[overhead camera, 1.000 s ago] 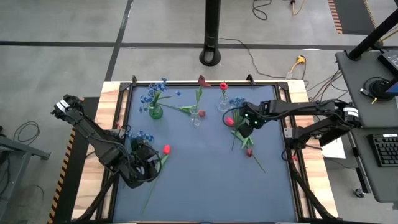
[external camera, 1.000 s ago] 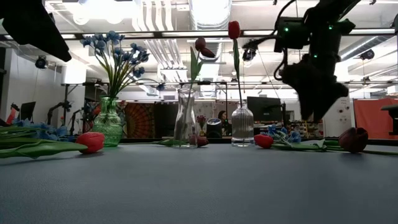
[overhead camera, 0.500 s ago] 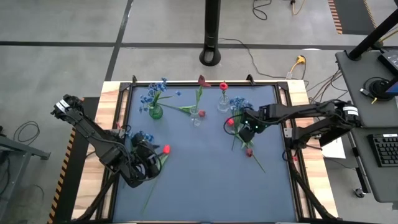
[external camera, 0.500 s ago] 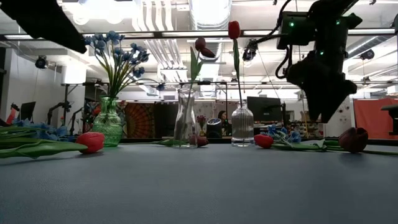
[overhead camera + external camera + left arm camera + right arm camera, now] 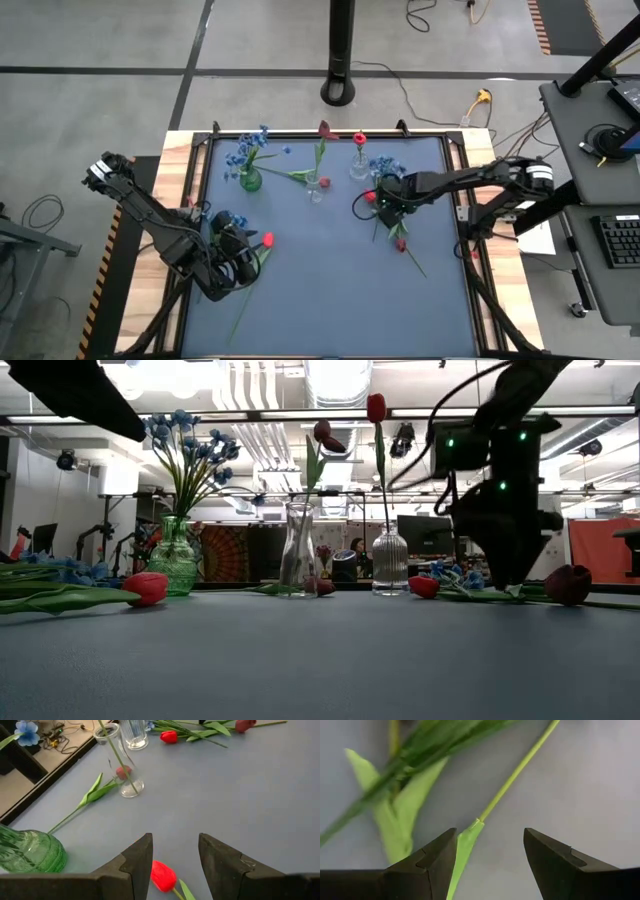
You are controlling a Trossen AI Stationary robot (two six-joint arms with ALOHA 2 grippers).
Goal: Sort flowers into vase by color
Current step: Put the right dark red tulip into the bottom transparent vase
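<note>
your right gripper (image 5: 385,203) is low over the loose flowers on the right side of the table (image 5: 330,290), its fingers (image 5: 430,862) spread wide and holding nothing. in its wrist view you see a thin green stem (image 5: 520,767) and a leaf tip running between the two fingers, close under them. a red tulip (image 5: 370,197) lies just beside that gripper, and another red bud (image 5: 400,243) lies nearer the front. your left gripper (image 5: 235,258) sits at the front left, fingers (image 5: 137,862) open and empty, with a red tulip (image 5: 161,875) lying on the table between them. at the back stand a green vase (image 5: 250,181) with blue flowers (image 5: 250,147), a clear vase (image 5: 316,187) with a dark red tulip and a ribbed vase (image 5: 358,165) with a red one.
</note>
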